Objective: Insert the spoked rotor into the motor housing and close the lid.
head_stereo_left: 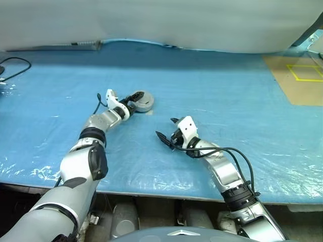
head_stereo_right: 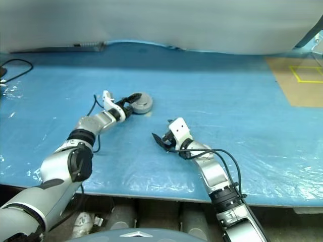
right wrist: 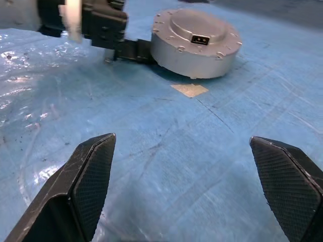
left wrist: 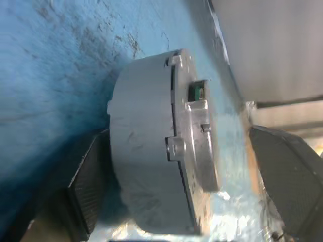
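Note:
The motor housing (head_stereo_left: 144, 102), a short round silver-grey drum, rests on the blue table with the lid (right wrist: 197, 27) seated on top. The lid has a raised centre, a small connector and screws around its rim. The spoked rotor is hidden. My left gripper (head_stereo_left: 134, 99) is open and straddles the housing (left wrist: 146, 151). One finger (left wrist: 91, 186) lies close against the housing wall, while the other finger (left wrist: 282, 176) stands clearly apart from it. My right gripper (head_stereo_left: 165, 128) is open and empty, nearer the front edge and right of the housing, pointing toward it.
A small pale tape patch (right wrist: 189, 89) lies on the blue cover just in front of the housing. A brown board with yellow tape (head_stereo_left: 300, 80) sits at the far right. A black cable (head_stereo_left: 15, 68) loops at the far left. A grey wall (head_stereo_left: 161, 20) bounds the back.

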You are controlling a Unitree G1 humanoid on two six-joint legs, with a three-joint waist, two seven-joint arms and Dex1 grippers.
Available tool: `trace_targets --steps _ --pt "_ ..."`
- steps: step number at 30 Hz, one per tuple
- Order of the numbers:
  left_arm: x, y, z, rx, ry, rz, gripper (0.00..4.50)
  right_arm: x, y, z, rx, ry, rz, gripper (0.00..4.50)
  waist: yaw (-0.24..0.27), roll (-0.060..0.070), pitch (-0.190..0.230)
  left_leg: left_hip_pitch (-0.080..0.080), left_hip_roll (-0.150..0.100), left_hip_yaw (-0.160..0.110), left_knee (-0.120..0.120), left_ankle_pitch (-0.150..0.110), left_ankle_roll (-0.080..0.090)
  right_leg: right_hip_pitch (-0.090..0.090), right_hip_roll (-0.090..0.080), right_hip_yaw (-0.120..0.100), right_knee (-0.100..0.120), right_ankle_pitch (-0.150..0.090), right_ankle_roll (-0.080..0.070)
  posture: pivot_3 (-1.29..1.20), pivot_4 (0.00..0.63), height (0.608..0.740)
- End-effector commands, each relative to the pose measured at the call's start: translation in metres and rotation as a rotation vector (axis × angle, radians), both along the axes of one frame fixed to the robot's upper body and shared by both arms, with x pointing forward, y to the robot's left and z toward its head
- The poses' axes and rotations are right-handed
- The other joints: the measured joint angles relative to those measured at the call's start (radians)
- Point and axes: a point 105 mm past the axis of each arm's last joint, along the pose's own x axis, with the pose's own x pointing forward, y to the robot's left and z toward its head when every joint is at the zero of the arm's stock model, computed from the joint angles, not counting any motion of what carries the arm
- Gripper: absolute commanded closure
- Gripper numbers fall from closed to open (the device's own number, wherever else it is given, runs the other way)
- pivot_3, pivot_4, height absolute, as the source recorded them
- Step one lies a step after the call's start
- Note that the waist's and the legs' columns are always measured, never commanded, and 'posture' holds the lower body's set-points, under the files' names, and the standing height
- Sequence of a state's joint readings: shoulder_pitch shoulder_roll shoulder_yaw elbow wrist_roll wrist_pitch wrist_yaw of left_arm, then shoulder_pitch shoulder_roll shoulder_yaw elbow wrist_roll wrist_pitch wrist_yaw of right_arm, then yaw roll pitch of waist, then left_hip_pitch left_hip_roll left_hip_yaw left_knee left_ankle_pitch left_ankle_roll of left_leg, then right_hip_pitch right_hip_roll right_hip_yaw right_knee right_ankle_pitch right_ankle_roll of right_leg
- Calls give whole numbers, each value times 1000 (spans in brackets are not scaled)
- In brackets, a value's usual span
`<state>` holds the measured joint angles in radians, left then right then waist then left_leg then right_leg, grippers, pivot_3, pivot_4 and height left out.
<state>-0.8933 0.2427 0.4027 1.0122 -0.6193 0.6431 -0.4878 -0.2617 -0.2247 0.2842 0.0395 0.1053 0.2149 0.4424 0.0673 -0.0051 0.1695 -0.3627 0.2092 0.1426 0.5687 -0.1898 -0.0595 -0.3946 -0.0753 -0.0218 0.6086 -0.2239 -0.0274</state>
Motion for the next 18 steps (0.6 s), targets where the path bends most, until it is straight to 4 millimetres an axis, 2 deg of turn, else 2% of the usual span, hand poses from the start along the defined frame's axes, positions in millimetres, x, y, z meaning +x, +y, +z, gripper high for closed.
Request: trace_targets --steps 1,4,7,11,14,18 --pt "-42 25 -67 305 140 -72 39 0 3 15 28 -47 16 0 -5 1 -2 3 0 2 -2 0 0 1 0 1 0 0 -1 0 150 740" --pt "-67 29 -76 418 72 -145 39 -1 3 13 25 -44 24 0 -21 6 -8 16 0 6 -8 0 0 9 0 4 -2 -3 -2 0 150 740" --pt "-82 26 -57 493 -148 -170 39 -2 1 16 44 -56 31 0 -28 9 -11 16 0 6 -11 0 0 7 0 4 -3 -5 -2 0 150 740" --pt "-91 17 -18 558 -469 -134 39 -5 -4 20 67 -72 27 0 -23 8 -11 10 0 6 -13 -1 1 -1 0 3 -4 -6 -2 0 150 740" --pt "-91 8 -9 627 -593 -131 39 -8 -8 22 114 -70 27 0 -17 7 -10 1 1 6 -12 0 1 -9 0 2 -3 -6 -2 0 150 740" --pt "-91 -5 -7 645 -674 -166 39 -7 -15 17 109 -60 4 0 -17 6 -9 -5 1 6 -10 0 1 -13 0 1 -3 -5 -2 0 150 740"
